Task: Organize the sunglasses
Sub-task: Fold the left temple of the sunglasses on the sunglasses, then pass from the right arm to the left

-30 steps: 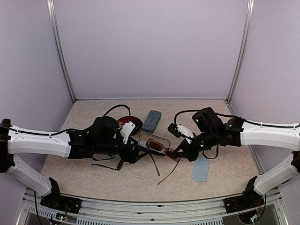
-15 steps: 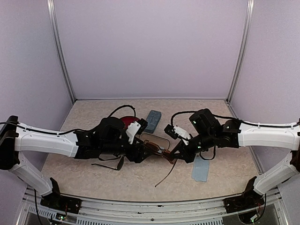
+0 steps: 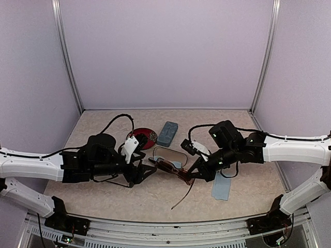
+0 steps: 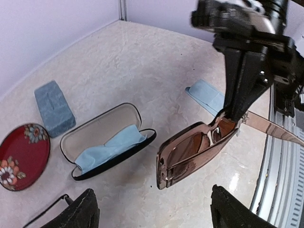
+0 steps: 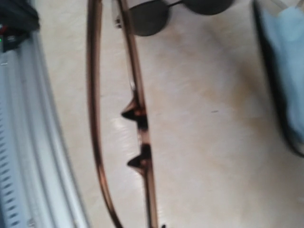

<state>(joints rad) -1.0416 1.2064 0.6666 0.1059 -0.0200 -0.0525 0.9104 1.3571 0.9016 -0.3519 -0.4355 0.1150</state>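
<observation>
The reddish-brown sunglasses hang well above the table at its middle. My right gripper is shut on their right end. One temple lies folded against the lenses; the other sticks out toward the near edge. My left gripper stands open a short way left of them, touching nothing. The thin black-framed sunglasses lie on the table under the left arm, mostly hidden in the top view. In the right wrist view the brown frame runs up the picture.
An open black case with a light blue cloth inside lies just behind the held pair. A blue-grey case and a red flowered plate sit farther back. A second blue cloth lies under the right arm.
My left gripper has drawn back to the left, away from the reddish-brown sunglasses, still open. One temple now lies folded. The right gripper keeps its hold, barely moved.
</observation>
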